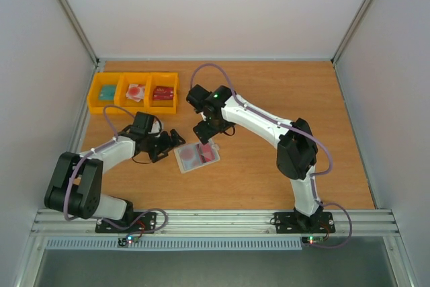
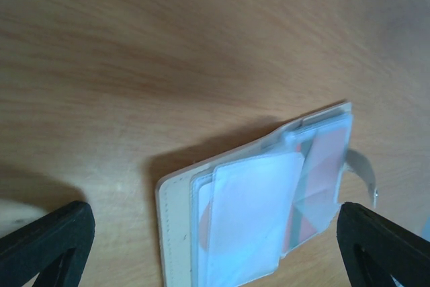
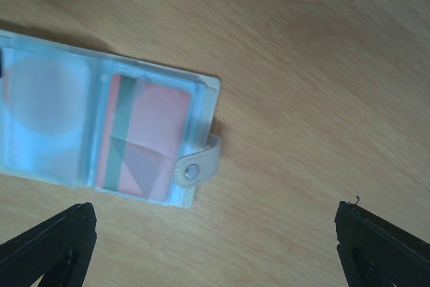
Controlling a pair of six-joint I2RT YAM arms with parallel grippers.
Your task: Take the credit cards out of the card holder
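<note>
Cream outside and pale blue within, the holder [image 1: 197,157] lies open and flat on the table [image 1: 282,92], clear pockets up. A red card [image 3: 151,139] sits in the pocket by the snap tab [image 3: 195,166]; what looks like a pale card [image 2: 252,216] fills the other leaf. None is out yet, we judge. The left gripper [image 1: 171,146] hangs just beside the holder's left edge and the right gripper [image 1: 213,134] at its far edge. Both have fingers spread wide, pinching nothing, likely so that one can pin the holder while the other draws a card. Yellow bins [image 1: 133,92] stand side by side, far left.
</note>
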